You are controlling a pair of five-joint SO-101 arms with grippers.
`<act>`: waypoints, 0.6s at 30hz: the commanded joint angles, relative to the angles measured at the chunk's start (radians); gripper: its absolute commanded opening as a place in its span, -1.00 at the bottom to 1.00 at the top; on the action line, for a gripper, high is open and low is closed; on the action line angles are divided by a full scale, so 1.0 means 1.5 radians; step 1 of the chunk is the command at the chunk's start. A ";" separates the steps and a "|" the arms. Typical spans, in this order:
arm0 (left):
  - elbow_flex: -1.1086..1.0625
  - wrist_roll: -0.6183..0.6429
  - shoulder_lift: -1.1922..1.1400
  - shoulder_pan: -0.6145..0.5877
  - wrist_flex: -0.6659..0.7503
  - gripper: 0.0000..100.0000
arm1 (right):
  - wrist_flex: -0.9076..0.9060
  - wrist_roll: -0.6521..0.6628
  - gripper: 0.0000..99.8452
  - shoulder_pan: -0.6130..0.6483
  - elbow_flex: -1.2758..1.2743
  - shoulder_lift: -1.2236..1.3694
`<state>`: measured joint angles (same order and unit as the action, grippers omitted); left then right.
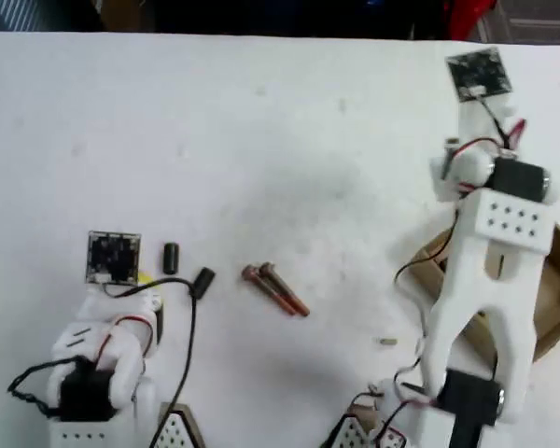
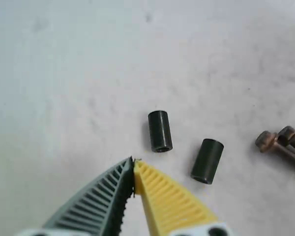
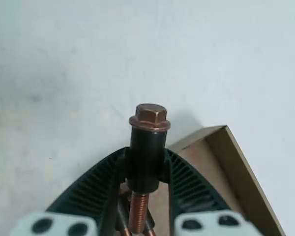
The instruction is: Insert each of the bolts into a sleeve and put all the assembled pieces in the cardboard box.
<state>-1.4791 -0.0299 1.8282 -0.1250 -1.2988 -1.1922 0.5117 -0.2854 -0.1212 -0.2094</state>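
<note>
The right gripper (image 3: pixel 146 164) has its black ribbed fingers (image 3: pixel 189 184) pressed in against a short black cylindrical sleeve (image 3: pixel 147 147), gripping it upright. A copper-coloured hex-head bolt (image 3: pixel 149 117) runs through this sleeve, its flanged head seated on the sleeve's top end and its threaded shank sticking out below between the fingers. Close beside the fingers lies the open brown cardboard box (image 3: pixel 236 169), one corner and a side wall showing. In the high view the right arm (image 1: pixel 490 280) stands over that box at the table's right side. The left gripper (image 2: pixel 132 169), one finger grey and the other yellow, is closed tip to tip with nothing between them, just above the white table (image 1: pixel 261 140). Near its tips lie two loose black sleeves, one (image 2: pixel 160 131) nearer and one (image 2: pixel 207 161) slightly farther, apart from each other. Beyond them two loose copper bolts (image 2: pixel 280 142) lie side by side, touching, near the table's middle.
</note>
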 commanded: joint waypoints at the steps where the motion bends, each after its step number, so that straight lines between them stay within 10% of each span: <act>1: -0.041 -0.007 -0.002 -0.007 0.054 -0.95 | 0.053 0.038 -0.97 -0.062 0.041 0.046; 18: -0.110 -0.007 -0.002 -0.007 0.053 -0.95 | 0.062 0.241 -0.97 -0.153 0.036 0.271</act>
<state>-1.6525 -0.0299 1.8190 -0.1266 -1.2451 -1.0817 0.8216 -0.5094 -0.1197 0.1895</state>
